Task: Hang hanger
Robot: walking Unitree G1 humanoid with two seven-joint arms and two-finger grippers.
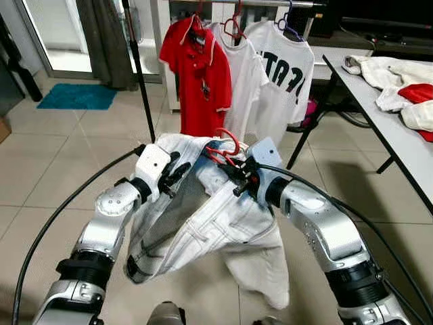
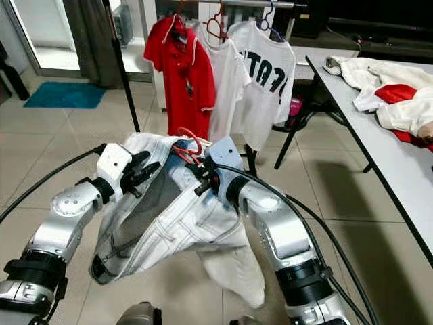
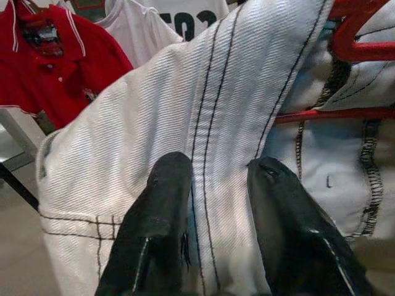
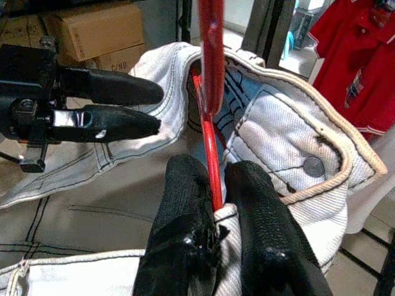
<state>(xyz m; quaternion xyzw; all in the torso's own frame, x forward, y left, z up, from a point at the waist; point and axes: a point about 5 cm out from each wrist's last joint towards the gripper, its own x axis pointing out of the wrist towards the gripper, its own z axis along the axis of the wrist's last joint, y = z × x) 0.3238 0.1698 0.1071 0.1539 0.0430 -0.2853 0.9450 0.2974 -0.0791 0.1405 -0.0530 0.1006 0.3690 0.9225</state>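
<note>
White denim garment (image 1: 216,217) w/ dark contrast stitching, grey-shaded inside; silver button visible in right wrist view. Red hanger (image 1: 226,145), thin red wire. Left pincer (image 1: 177,174) & right pincer (image 1: 238,177): black fingers, silver arms. On the rail: red polo (image 1: 196,74) w/ white trim at collar & sleeves, plain white tee (image 1: 245,81), white tee w/ black lettering (image 1: 287,71); hangers red, red, blue. Surface (image 1: 379,115) pale grey w/ white & red clothes (image 1: 399,91). Floor (image 1: 67,169) beige tile; teal mat (image 1: 78,96); grey curtain (image 1: 105,40); brown cardboard boxes (image 4: 99,31).
</note>
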